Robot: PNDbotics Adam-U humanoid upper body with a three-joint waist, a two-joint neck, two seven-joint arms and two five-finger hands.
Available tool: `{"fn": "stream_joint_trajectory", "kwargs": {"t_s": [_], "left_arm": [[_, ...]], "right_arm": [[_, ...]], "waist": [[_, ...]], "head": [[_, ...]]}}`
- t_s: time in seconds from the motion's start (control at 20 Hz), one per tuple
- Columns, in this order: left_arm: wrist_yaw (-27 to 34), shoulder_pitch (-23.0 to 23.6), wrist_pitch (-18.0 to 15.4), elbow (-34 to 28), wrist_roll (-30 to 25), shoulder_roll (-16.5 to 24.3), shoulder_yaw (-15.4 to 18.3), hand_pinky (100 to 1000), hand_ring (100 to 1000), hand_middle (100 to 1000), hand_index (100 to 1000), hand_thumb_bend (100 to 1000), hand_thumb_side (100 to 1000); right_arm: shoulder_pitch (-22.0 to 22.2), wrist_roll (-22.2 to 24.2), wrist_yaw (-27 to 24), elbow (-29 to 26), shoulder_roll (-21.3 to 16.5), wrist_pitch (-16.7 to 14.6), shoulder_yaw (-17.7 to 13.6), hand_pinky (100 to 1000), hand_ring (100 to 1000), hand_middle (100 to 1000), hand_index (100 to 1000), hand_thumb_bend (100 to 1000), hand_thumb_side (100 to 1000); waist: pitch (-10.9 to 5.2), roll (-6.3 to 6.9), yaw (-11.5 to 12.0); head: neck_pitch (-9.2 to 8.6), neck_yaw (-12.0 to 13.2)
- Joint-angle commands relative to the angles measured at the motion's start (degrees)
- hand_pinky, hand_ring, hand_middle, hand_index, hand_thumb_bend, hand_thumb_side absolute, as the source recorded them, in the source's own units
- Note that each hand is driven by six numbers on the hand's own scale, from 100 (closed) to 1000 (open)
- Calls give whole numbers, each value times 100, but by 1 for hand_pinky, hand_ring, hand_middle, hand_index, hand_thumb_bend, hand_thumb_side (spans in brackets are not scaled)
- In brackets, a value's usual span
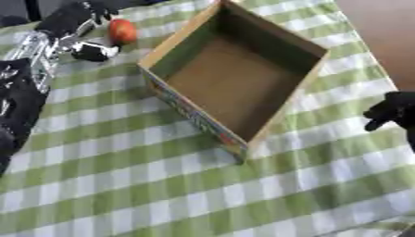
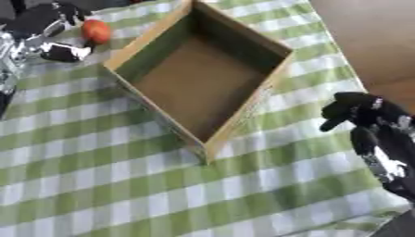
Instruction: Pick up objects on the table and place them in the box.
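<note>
Red-orange fruit at upper left, on the checked cloth just left of the open box. Left hand touching it; finger state indeterminate. Right hand at right edge, fingers curled, empty.

A big cardboard box sits open on the green and white checked surface. It is brown inside, with nothing in it, and has bright pictures on its outer side. It lies turned at a slant. A small round red-orange thing lies near the box's far left corner, not touching it.
</note>
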Motion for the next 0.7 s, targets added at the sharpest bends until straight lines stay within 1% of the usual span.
{"fn": "stream_joint_trajectory", "kwargs": {"t_s": [0.05,0.2,0.25,0.3,0.6,0.7], "left_arm": [[-49,-86,5,-46,33,134,49,698,661,682,873,262,367],[-139,-81,14,-53,47,138,47,693,655,668,859,279,326],[-183,-80,19,-55,57,140,46,692,654,664,854,302,310],[-242,-78,25,-61,73,142,43,688,647,657,849,301,311],[-658,-61,73,-94,290,139,35,671,617,621,802,365,335],[-836,-56,82,-105,370,138,29,653,593,595,766,373,340]], "right_arm": [[-58,25,-16,-124,-53,-5,-16,788,614,694,867,100,572],[-58,31,-8,-124,-50,-8,-14,788,614,695,867,100,573],[-59,34,-9,-125,-49,-8,-11,788,615,695,867,100,573],[-64,37,-12,-127,-48,-9,-9,788,615,695,867,100,572],[-74,58,-21,-126,-44,-3,0,788,615,695,867,100,571],[-75,61,-24,-125,-45,-2,0,789,615,695,867,100,570]], "waist": [[-103,-18,-13],[-99,-11,-27],[-99,-8,-31],[-98,-5,-35],[-103,5,-46],[-106,6,-47]], "head": [[-40,94],[-24,123],[-18,126],[-12,131],[27,113],[32,106]]}}
